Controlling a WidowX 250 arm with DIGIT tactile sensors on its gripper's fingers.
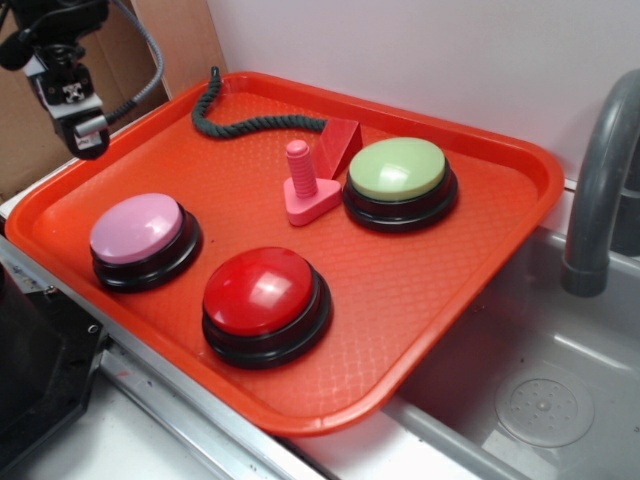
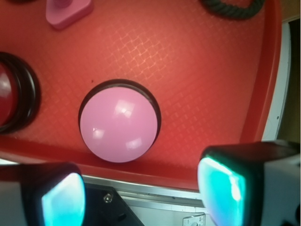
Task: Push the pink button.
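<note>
Your pink button (image 1: 137, 230) sits untouched at the left end of the orange tray (image 1: 420, 290), close to the tray's near rim, with the red button (image 1: 259, 291) just beside it and the green button (image 1: 397, 169), the little pink toy bolt (image 1: 300, 180) and a dark green rope (image 1: 250, 122) further back. Your gripper (image 2: 141, 193) hangs high above the tray's left corner, well clear of the dome, its two fingers spread wide and holding nothing. By the look of it the press is not yet made: you have the whole descent onto the pink dome left to do.
</note>
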